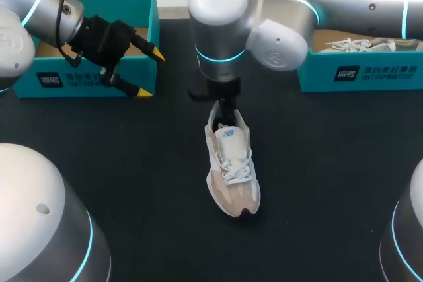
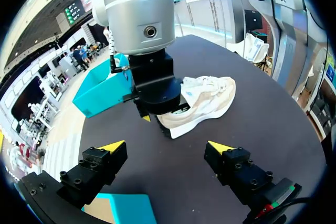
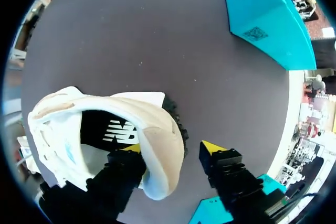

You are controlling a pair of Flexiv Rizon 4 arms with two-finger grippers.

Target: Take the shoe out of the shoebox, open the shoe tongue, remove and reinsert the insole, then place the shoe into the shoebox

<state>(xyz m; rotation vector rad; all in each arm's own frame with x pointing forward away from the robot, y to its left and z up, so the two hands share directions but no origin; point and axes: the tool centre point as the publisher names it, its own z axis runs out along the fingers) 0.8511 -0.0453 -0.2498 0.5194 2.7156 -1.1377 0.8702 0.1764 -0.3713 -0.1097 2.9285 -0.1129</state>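
One sneaker [image 1: 232,173] lies on the matte black table [image 1: 132,183], outside both boxes, with its rounded toe nearest and its heel farthest. It looks soft: beige suede-like panels, pale mesh, white laces crossed over the tongue and a thick moulded sole.

At the heel, the right gripper [image 3: 172,148] stands wide. One finger is inside the padded collar above the dark insole [image 3: 113,129], which lies flat in place. The other finger is outside, apparently clear of the heel.

Picking the shoe up by its heel seems to be at hand. It likely calls for pinching the collar rather than the thin, flexible insole edge, and lifting slowly so the light shoe doesn't tip.

Farther back, the left gripper [image 1: 150,72] hangs wide and empty beside a teal cardboard shoebox [image 1: 76,85]. A second shoebox [image 1: 370,74] holds another pale shoe [image 1: 360,45].
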